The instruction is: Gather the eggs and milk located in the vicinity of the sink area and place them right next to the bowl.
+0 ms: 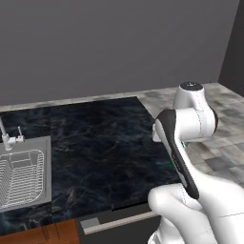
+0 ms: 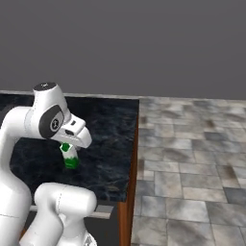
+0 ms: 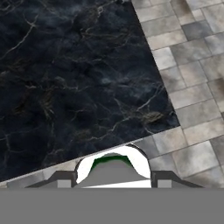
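Observation:
My gripper [image 2: 69, 147] is shut on the milk [image 2: 70, 157], a small carton with a green body and white top that hangs below the hand, above the right end of the black marble counter [image 2: 108, 144]. The hand view looks down past the milk's white and green top [image 3: 113, 161], which sits between my gripper's [image 3: 113, 178] two dark fingertips, onto the counter's corner [image 3: 74, 74]. The sink [image 1: 24, 176], a grey basin with a wire rack and a thin faucet [image 1: 5, 136], lies far to the left of the arm. The eggs and the bowl are out of view.
The counter [image 1: 100, 143] ends at a straight right edge; beyond it is grey tiled floor [image 2: 192, 158]. A plain grey wall runs behind. Wooden cabinet fronts [image 1: 43, 233] show below the counter's front edge.

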Robot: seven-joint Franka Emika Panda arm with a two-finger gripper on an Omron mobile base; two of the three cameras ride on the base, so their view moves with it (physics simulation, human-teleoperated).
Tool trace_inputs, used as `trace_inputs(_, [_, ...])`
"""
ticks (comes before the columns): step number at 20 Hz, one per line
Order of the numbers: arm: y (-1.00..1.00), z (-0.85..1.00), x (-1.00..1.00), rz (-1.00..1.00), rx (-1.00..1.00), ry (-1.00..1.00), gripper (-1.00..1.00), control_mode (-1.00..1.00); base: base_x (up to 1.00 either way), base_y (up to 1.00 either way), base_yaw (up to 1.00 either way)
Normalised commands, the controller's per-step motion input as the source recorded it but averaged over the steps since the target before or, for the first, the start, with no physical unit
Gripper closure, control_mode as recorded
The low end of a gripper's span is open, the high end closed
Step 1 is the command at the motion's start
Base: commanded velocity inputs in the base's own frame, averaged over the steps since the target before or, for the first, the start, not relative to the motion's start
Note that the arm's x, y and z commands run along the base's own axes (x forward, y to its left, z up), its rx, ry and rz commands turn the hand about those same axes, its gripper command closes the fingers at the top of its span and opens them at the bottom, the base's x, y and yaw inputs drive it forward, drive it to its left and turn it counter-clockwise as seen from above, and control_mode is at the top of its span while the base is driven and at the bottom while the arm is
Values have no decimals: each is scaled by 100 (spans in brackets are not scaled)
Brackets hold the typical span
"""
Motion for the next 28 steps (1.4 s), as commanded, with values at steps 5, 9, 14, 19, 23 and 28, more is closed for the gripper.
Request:
trace_inputs(5, [0,-4,0,0,0,0,100,-100,0,0,0])
trace_inputs(9, [0,0,0,0,0,0,100,-100,0,0,0])
trace_inputs(14, [7,0,-10,0,0,0,100,-100,0,0,0])
trace_inputs(19, [0,0,0,0,0,0,100,100,-47,62,0])
trace_inputs(23, [0,0,0,0,0,0,100,100,-53,99,0])
trace_inputs(28, [0,0,0,0,0,0,100,100,-34,100,0])
